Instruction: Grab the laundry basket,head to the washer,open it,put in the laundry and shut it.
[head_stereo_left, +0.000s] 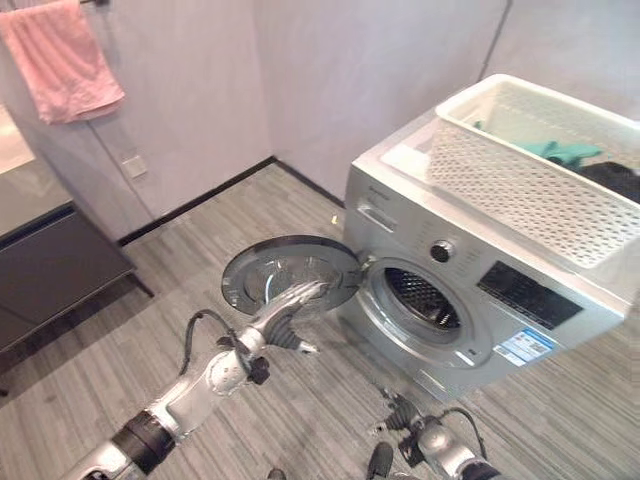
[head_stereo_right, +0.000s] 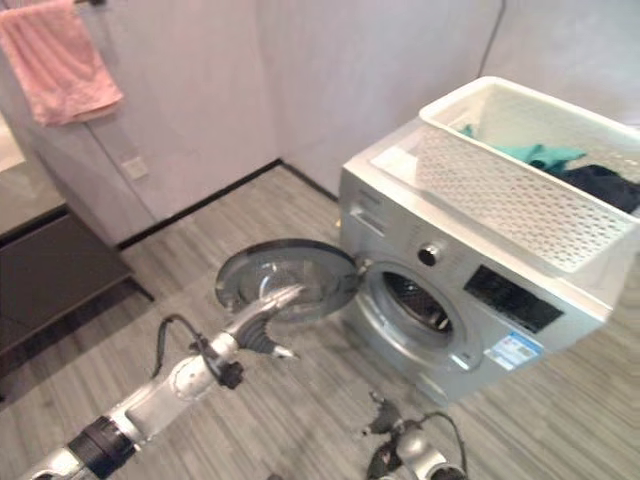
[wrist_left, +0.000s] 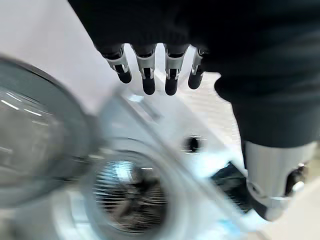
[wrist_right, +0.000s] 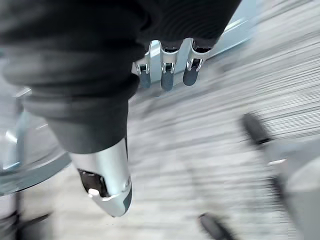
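centre frame: washer (head_stereo_left: 470, 300) door (head_stereo_left: 285, 272) swung open, left hand (head_stereo_left: 295, 305) relaxed at it. upper right: basket (head_stereo_left: 530, 165) on washer, laundry (head_stereo_left: 560, 152) inside. right hand (wrist_right: 167, 70) low, slack. loading, shutting left.

No lettering can be read; a blue and white sticker (head_stereo_left: 523, 347) is seen on the front of the washer (head_stereo_left: 470, 300), below its dark display panel (head_stereo_left: 528, 295), but its print is too small

grey plank floor (head_stereo_left: 150, 330), pale walls (head_stereo_left: 200, 90), pink towel (head_stereo_left: 62, 60), dark cabinet (head_stereo_left: 50, 270).
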